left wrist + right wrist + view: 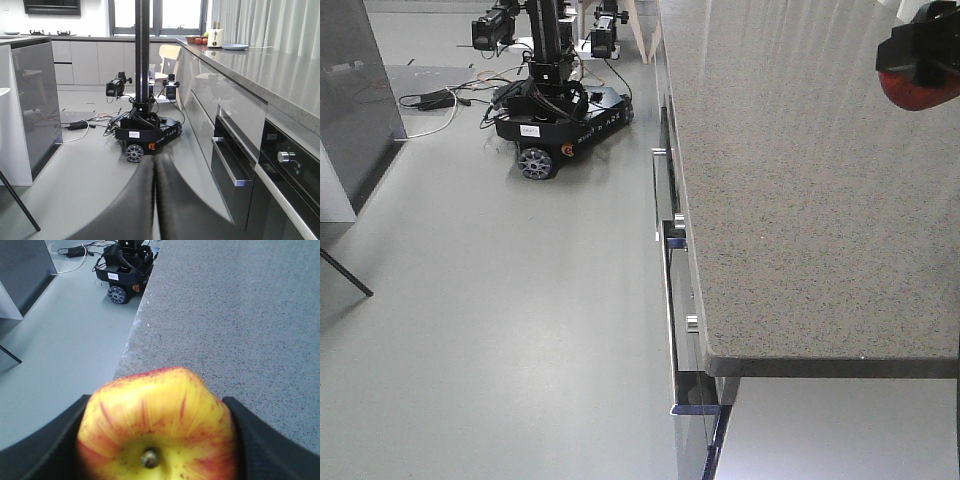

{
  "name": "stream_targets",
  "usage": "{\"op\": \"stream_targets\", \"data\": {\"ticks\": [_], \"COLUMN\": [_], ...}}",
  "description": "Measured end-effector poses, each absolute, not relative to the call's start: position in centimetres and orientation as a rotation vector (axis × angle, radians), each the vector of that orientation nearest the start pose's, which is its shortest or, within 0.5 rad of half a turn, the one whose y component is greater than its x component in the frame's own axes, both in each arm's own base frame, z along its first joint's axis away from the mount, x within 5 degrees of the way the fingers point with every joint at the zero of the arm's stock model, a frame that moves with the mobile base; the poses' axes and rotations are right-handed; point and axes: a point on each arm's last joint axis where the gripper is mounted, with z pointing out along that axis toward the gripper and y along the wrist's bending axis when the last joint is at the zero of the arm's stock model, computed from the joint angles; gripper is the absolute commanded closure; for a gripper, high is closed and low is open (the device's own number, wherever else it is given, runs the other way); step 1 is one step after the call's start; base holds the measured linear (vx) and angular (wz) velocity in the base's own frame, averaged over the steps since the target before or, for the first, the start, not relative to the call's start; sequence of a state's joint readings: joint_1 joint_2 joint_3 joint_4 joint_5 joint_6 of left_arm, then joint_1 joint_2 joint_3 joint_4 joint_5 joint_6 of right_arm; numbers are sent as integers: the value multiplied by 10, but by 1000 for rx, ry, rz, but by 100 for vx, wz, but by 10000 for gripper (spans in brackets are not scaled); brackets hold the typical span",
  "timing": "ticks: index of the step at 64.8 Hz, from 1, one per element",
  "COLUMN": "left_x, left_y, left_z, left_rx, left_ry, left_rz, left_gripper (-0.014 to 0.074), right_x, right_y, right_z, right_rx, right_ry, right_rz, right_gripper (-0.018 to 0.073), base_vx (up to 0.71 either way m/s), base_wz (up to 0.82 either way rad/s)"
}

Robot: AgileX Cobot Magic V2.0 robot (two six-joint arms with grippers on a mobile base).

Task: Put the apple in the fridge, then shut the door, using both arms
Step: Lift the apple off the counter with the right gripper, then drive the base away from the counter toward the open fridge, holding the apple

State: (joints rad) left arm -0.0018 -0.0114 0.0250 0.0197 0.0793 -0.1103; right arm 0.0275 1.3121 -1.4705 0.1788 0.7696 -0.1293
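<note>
We read the right gripper (159,450) as clamped on the apple (155,415), stem toward the wrist camera, held above the counter (240,315). The left gripper (154,200) is closed and empty, above the floor. We see no fridge interior. Risk: the glossy, round apple may slip during transport, and if dropped here it could roll off the counter. A wheeled base (560,115) may obstruct travel.
</note>
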Motion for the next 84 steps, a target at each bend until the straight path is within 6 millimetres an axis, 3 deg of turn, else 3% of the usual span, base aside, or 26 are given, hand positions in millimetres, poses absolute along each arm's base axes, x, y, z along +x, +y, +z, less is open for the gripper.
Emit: {"op": "stream_targets", "data": {"ticks": [84], "left_x": [57], "left_y": [0], "left_z": [198], "left_rx": [-71], "left_ry": [1575], "left_rz": [-71], "left_gripper": [602], "right_x": [281], "right_y": [19], "right_z": [443], "right_rx": [-105], "right_ry": [2085], "right_rz": [146], "right_gripper": [568], "base_vx": [0], "base_wz": [1]}}
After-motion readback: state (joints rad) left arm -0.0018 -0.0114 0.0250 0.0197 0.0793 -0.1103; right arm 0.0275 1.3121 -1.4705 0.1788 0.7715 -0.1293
